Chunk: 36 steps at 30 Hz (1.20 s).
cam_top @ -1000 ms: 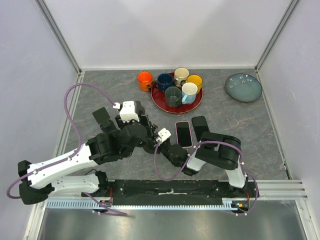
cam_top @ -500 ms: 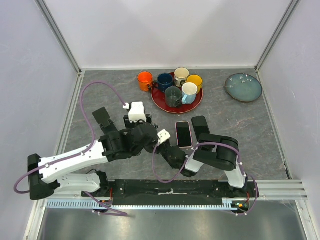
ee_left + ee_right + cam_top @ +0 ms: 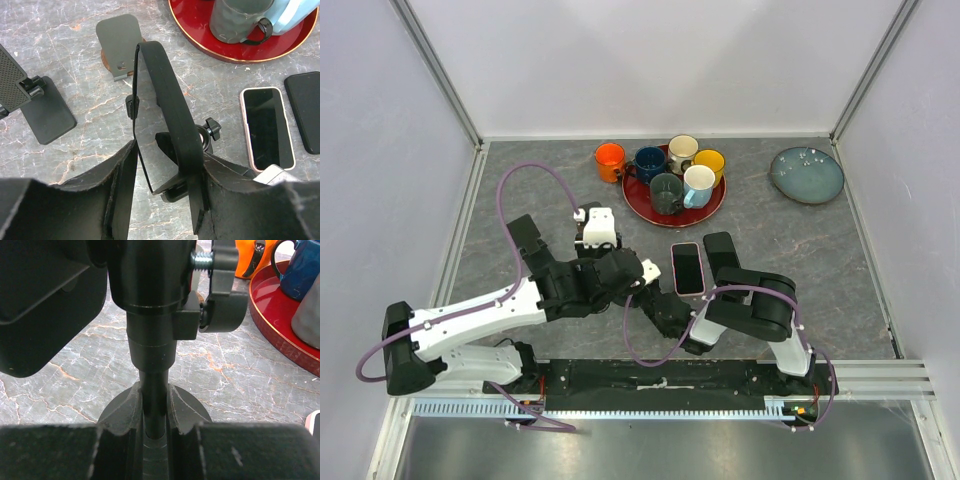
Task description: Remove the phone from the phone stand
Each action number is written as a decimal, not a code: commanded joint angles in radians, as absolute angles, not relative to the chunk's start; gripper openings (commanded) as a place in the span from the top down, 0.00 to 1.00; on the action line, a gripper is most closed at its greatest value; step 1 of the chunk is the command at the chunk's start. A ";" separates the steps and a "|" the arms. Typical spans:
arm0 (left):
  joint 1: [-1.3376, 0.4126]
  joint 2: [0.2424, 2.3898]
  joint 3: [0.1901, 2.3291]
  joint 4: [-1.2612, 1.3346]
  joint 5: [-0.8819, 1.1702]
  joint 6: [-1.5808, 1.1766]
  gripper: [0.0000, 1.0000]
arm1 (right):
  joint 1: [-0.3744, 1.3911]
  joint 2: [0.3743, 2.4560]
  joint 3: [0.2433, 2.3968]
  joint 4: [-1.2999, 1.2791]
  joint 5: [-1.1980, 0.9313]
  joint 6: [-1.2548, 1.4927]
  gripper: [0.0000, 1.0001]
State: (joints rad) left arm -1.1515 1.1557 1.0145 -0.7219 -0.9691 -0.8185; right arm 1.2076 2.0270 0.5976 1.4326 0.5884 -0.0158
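Nearest you, your right tool (image 3: 154, 407) was clamped on the post of the phone stand (image 3: 152, 347), just above its round base. Only that wrist view showed this, because from above the arms covered the stand. Your left tool (image 3: 164, 157) was closing on the phone (image 3: 162, 85), one finger on the glass side and the other on the back side. The phone stood tilted over the stand, and whether its lower edge sat in the cradle was hard to make out. Beyond, a pink-rimmed phone (image 3: 687, 268) and a black phone (image 3: 720, 248) lay flat on the surface (image 3: 520, 150). Farther off were the red tray (image 3: 640, 205) of mugs (image 3: 667, 192) and a teal plate (image 3: 807, 174) seen only from above.
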 commanded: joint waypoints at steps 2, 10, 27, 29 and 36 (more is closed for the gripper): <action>-1.147 1.169 1.048 -0.752 -1.046 -0.896 0.53 | 1.203 2.066 0.595 1.474 0.652 -0.017 1.00; -1.146 1.158 1.058 -0.758 -1.074 -0.885 0.75 | 1.201 2.065 0.592 1.454 0.638 -0.009 1.00; -1.031 0.963 0.980 -0.606 -0.916 -0.566 0.98 | 1.109 2.051 0.597 1.336 0.414 0.091 1.00; -1.013 0.924 0.968 -0.594 -0.893 -0.543 0.98 | 1.103 2.056 0.603 1.328 0.414 0.084 1.00; -0.951 0.819 0.960 -0.581 -0.792 -0.459 0.98 | 1.075 2.075 0.617 1.279 0.384 0.126 1.00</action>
State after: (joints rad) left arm -0.9806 0.9329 0.9131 -0.6491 -0.7570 -0.5789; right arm 1.1477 2.0304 0.6315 1.4075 0.3016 0.0399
